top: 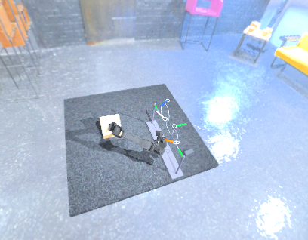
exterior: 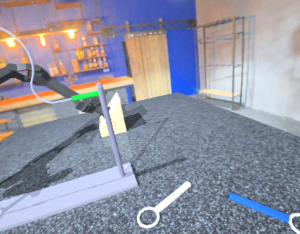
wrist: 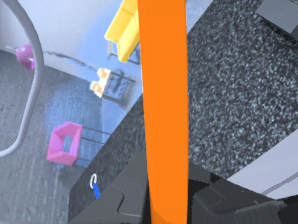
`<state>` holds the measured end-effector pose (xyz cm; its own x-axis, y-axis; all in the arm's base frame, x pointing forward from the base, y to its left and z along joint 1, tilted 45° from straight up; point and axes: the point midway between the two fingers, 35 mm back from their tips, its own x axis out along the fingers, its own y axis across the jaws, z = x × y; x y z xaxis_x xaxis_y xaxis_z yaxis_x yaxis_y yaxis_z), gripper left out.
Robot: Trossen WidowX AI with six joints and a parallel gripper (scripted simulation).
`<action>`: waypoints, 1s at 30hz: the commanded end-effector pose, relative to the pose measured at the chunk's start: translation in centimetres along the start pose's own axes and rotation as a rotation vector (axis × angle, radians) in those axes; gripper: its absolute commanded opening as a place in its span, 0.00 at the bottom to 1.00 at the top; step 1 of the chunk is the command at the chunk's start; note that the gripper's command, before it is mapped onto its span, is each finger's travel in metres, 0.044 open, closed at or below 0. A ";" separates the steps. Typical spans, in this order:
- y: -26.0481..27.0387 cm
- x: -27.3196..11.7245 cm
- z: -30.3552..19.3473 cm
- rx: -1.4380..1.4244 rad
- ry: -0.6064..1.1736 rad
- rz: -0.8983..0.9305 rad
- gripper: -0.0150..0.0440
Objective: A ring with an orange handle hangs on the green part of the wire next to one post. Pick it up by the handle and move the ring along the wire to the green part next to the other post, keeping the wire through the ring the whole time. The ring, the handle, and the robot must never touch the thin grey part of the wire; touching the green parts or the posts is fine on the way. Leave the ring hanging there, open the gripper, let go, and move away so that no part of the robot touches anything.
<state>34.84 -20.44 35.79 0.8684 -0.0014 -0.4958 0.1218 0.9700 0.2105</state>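
Observation:
The orange handle (top: 169, 140) (wrist: 165, 90) is held in my gripper (top: 164, 140), which is shut on it. The handle's ring (top: 177, 143) is around or right at the thin grey wire, a little beyond the green part (top: 180, 152) by the near post (top: 180, 164); touching or apart is too small to tell. The far green part (top: 156, 108) (exterior: 85, 96) is beside the other post (top: 154, 116) (exterior: 112, 132). The grey wire (exterior: 32, 73) (wrist: 38, 75) curves between them. The ring is outside the wrist view.
The posts stand on a pale base plate (top: 168, 158) (exterior: 68, 199). A white ring tool (exterior: 172, 196), a blue one (top: 164, 103) (exterior: 259, 207) and a green one (top: 181, 124) lie beyond it. A grey block (top: 189, 152) (wrist: 280, 15) is near the near post. My arm's base stands on a wooden block (top: 106, 132).

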 end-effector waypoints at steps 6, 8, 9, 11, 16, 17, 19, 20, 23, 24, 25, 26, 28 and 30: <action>2.8 -0.3 0.2 0.143 -0.002 0.088 0.00; 3.4 -0.4 0.2 0.173 -0.002 0.105 0.00; 3.6 -0.4 0.3 0.186 -0.002 0.112 0.00; 4.0 -0.4 0.4 0.213 -0.002 0.127 0.00; 5.1 -0.6 0.6 0.276 -0.001 0.161 0.00; 5.3 -0.7 0.7 0.291 -0.001 0.169 0.00; 5.6 -0.7 0.8 0.309 -0.001 0.179 0.00; 5.8 -0.7 0.9 0.319 0.000 0.184 0.00; 6.2 -0.8 1.0 0.346 0.000 0.198 0.00; 6.3 -0.9 1.1 0.354 0.000 0.202 0.00; 6.4 -0.9 1.1 0.362 0.000 0.206 0.00; 6.6 -0.9 1.2 0.369 0.000 0.210 0.00; 6.8 -1.0 1.3 0.384 0.001 0.218 0.00; 7.0 -1.0 1.3 0.395 0.001 0.223 0.00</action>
<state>35.49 -14.54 38.16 0.8885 0.1855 -0.4197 0.1205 0.7881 0.6036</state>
